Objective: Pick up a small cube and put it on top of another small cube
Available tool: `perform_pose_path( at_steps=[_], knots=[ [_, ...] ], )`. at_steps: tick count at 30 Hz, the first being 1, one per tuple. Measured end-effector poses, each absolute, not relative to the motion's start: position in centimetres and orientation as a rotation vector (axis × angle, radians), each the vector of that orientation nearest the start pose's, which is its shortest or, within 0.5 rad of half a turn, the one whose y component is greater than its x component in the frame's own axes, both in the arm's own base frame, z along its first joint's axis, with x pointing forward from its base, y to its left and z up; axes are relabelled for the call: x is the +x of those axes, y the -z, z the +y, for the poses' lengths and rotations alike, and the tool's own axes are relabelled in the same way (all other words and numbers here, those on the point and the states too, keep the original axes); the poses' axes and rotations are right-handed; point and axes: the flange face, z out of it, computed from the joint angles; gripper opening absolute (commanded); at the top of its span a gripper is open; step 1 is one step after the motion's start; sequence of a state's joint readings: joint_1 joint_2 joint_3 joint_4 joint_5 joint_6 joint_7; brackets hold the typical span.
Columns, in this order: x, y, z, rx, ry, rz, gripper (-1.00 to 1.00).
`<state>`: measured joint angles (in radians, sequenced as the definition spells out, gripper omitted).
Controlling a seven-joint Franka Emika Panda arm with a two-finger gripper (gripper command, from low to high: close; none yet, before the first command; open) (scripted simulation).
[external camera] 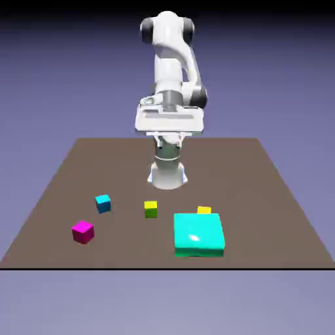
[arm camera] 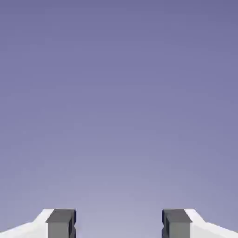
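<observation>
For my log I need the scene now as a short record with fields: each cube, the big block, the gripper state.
small cube: on the table, toward the exterior view's left, nothing on it
magenta cube: nearest the front edge, apart from the others
yellow-green cube: near the middle, alone
yellow cube: just behind the turquoise block, contact unclear
gripper: open, empty; hand view shows only backdrop
stacking: not yet begun
</observation>
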<state>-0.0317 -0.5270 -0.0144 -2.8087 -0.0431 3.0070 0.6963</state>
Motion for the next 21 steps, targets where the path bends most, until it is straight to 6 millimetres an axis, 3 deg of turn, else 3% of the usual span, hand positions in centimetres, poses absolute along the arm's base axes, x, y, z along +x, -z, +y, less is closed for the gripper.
perform_pose_path(
  at_steps=[3, 7, 12, 15, 16, 18, 19, 21],
  knots=[
    [39.5, -38.6, -6.6, -2.819, 0.831, 0.933, 0.00],
    [37.5, -31.8, -13.3, -3.075, 0.503, 0.876, 0.00],
    [31.6, -23.7, -20.5, -3.242, -0.033, 0.735, 0.00],
    [26.0, -19.3, -24.5, -3.227, -0.377, 0.660, 0.00],
    [24.7, -18.8, -25.4, -3.210, -0.422, 0.678, 0.00],
    [26.5, -18.7, -23.5, -3.243, -0.413, 0.559, 0.00],
    [25.5, -17.8, -24.7, -3.228, -0.418, 0.622, 0.00],
    [25.5, -16.0, -24.6, -3.235, -0.416, 0.605, 0.00]
  ],
)
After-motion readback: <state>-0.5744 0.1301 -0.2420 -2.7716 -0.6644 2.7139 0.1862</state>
